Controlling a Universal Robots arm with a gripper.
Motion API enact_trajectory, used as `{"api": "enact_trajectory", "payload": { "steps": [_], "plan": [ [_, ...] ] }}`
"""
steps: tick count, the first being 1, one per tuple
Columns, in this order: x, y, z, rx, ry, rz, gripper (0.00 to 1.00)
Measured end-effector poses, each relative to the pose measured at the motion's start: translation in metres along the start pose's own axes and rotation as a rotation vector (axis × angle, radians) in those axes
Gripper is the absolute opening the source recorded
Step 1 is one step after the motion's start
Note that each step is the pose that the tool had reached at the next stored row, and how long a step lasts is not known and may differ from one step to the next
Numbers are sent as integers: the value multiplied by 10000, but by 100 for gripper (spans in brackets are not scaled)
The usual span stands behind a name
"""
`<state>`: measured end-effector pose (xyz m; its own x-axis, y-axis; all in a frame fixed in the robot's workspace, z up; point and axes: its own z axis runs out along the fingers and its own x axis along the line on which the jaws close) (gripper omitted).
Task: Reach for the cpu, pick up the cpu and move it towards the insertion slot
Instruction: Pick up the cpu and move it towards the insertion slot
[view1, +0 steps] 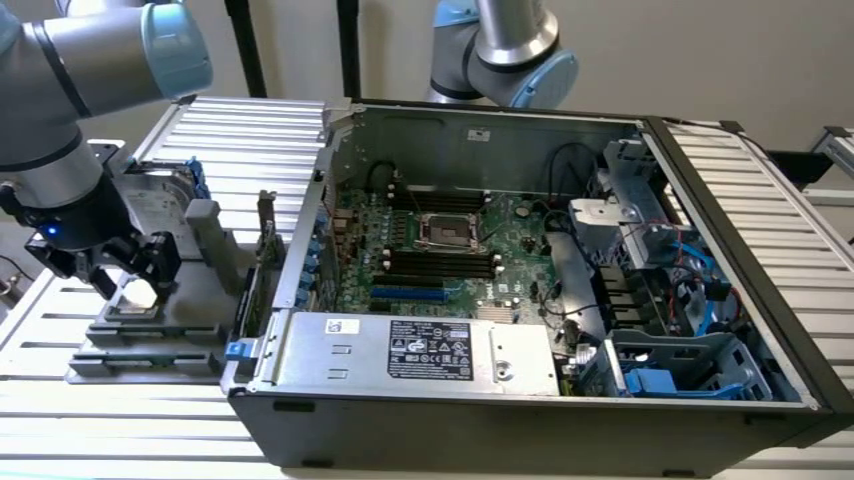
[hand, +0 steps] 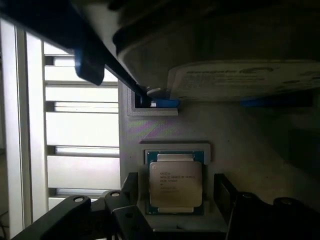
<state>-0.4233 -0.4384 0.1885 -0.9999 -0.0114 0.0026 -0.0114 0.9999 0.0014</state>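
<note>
Reach was your step: your hand (view1: 131, 282) stood spread, one finger either side of the cpu (hand: 176, 184), which lay unlifted in its grey holder (view1: 147, 330) near the table's (view1: 80, 420) edge on the exterior view's left. A grip there called, in my judgement, for square contact on opposite rims.

The cpu (hand: 175, 182) lies flat in a holder (view1: 147, 335) on the slatted table (view1: 80, 420), to the exterior view's left of the open computer case (view1: 534, 420). The gripper (view1: 131, 280) hangs over it, fingers (hand: 222, 192) on either side, apart from it. A hard drive (hand: 240, 75) stands just beyond on the same holder. The insertion slot (view1: 450, 232) sits mid-board inside the case, between memory slots (view1: 427, 265).
</note>
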Motion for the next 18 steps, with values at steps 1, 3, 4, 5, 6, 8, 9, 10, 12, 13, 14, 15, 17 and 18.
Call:
{"api": "enact_trajectory", "payload": {
  "steps": [1,3,4,5,6,8,9,10,12,13,14,15,17,18],
  "plan": [
    [0,0,3,0,-1,0,71],
    [0,0,8,1,0,1,71],
    [0,0,10,1,-1,1,71],
    [0,0,13,1,-1,1,71],
    [0,0,15,3,0,1,71],
    [-1,0,19,5,0,1,71],
    [-2,1,20,6,-1,1,71],
    [-2,1,21,7,-1,1,71],
    [-2,2,23,10,-1,2,71],
    [-3,2,23,11,-1,1,71],
    [-3,3,24,11,-1,1,71],
    [-4,3,25,11,-1,1,71],
    [-4,4,26,12,-1,1,69],
    [-4,5,26,13,-2,1,69]
  ]
}}
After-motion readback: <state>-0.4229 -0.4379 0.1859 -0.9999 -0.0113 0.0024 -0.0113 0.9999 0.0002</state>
